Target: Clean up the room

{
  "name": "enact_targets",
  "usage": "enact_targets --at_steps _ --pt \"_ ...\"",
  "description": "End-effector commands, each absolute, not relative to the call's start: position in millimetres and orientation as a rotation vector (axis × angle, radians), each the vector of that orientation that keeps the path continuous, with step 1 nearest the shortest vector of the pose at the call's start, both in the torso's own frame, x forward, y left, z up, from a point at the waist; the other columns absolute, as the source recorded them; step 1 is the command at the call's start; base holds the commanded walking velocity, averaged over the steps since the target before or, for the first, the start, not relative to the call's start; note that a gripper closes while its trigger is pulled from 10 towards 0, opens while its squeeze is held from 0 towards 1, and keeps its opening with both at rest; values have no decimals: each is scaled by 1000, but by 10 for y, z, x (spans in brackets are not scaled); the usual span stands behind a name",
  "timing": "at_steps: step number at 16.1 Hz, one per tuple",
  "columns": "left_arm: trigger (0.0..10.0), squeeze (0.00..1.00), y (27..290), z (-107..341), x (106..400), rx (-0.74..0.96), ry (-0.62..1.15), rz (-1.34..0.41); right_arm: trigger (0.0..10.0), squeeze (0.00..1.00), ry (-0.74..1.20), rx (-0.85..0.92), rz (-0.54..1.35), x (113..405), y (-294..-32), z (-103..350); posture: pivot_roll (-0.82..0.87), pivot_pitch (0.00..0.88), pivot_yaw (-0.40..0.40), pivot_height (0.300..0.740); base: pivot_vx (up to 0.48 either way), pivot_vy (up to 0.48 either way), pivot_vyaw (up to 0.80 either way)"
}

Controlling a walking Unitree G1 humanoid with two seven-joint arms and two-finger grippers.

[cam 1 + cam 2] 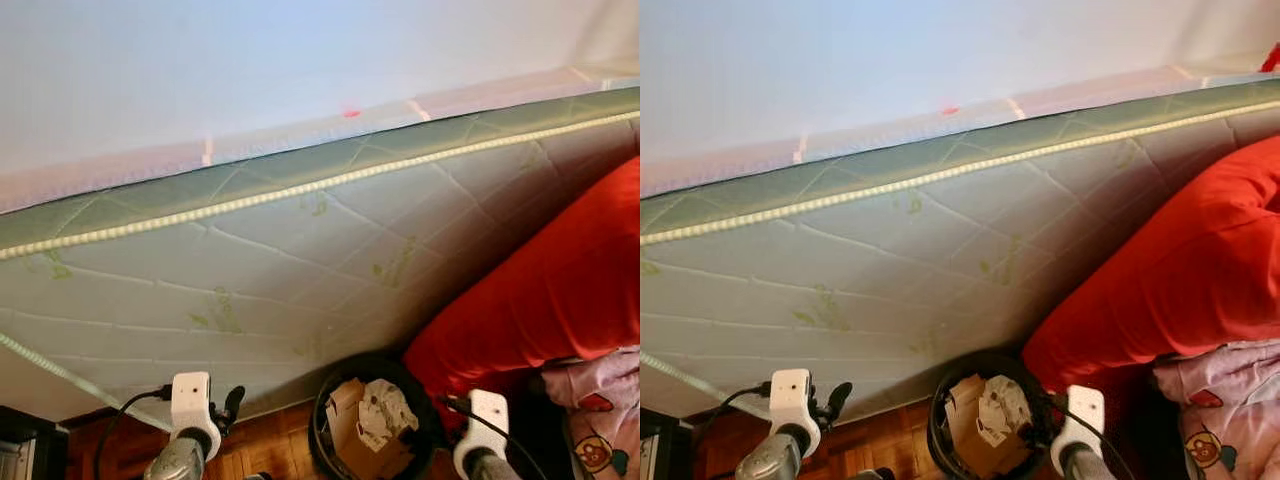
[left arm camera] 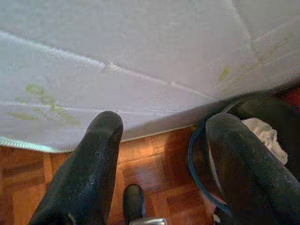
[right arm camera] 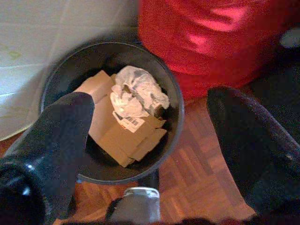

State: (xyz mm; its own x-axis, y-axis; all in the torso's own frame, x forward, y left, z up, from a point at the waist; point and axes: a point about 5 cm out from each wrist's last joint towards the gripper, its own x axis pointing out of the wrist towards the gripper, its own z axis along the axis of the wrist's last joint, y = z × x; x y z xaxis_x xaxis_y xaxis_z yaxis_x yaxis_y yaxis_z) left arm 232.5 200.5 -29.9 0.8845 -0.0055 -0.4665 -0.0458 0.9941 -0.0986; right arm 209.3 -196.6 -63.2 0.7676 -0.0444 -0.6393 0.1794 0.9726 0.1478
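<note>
Both hands released: right hand (image 3: 150, 140) w/ fingers spread over black bin (image 3: 61, 75) holding cardboard (image 3: 122, 133) and crumpled paper (image 3: 136, 93), left hand (image 2: 164, 154) beside mattress (image 1: 300, 250). I'd back off slowly, avoid red cushion (image 1: 540, 290).

I see a wooden parquet floor (image 3: 197, 173) below me. A black bin (image 3: 171, 117) stands on it, holding cardboard (image 3: 122, 136) and crumpled paper (image 3: 136, 91). A quilted mattress (image 1: 300, 250) rests just beside the bin, with a red cushion (image 1: 560, 290) on the other side.
</note>
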Motion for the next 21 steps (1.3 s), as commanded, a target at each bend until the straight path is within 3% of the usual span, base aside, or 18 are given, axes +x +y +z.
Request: enact_targets --at_steps 1,7,21 --pt "10000 0 2049 -417 2205 -107 555 45 10000 0 724 218 -153 1994 -2014 -687 120 91 -17 740 0 0 0" --pt "10000 0 2084 -697 1898 -115 752 72 10000 0 757 133 -189 1894 -2115 -724 116 41 -24 740 0 0 0" --pt "10000 0 2074 -835 1693 -99 864 92 10000 0 879 187 -148 1687 -1959 -870 113 0 -14 740 0 0 0"
